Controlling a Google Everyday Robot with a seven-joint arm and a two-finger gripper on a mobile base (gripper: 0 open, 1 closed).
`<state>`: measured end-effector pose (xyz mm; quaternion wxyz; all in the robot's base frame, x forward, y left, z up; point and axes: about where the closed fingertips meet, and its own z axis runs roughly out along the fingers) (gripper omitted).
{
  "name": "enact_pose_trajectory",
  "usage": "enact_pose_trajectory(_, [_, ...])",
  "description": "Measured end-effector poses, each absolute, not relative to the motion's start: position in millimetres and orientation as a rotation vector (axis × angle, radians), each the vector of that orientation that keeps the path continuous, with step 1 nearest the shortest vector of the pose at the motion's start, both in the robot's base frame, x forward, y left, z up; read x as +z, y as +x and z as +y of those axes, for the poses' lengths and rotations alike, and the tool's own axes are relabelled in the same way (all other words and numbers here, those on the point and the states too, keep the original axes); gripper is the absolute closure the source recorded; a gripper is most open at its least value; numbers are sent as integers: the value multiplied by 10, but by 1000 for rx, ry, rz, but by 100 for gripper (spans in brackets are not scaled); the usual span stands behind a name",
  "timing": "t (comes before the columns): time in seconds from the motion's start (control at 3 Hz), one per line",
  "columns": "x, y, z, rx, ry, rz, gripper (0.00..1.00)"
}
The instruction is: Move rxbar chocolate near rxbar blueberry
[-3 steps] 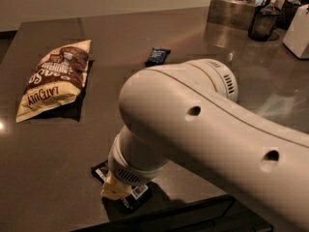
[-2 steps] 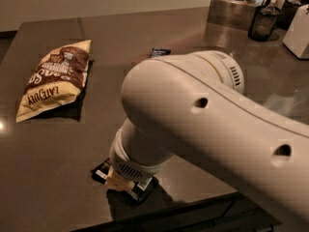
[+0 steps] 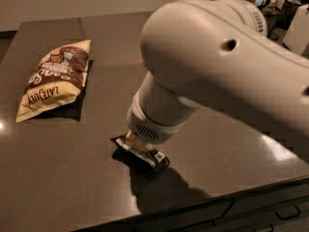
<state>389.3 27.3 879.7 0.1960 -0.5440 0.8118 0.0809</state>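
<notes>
Gripper [image 3: 139, 144] points down onto the chocolate bar [image 3: 150, 157], a flat black wrapper with a white panel at one end. The bar is held just above the dark table [image 3: 72, 192], to the right of the chip bag [image 3: 55, 81] and nearer the front edge, well apart from the bag. The tool is clamped on the bar, below the bulky white arm [image 3: 217, 66].

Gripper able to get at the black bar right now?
Yes. The gripper sits low, right over the black bar near the table's front edge. Nothing crowds the bar; the chip bag lies well apart. The fingers already hold the bar.
</notes>
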Motion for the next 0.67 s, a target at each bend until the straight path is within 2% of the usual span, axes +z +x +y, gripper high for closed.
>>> enact_pose_trajectory(0.67, [9082,4395,146,122,-1499,2253,100])
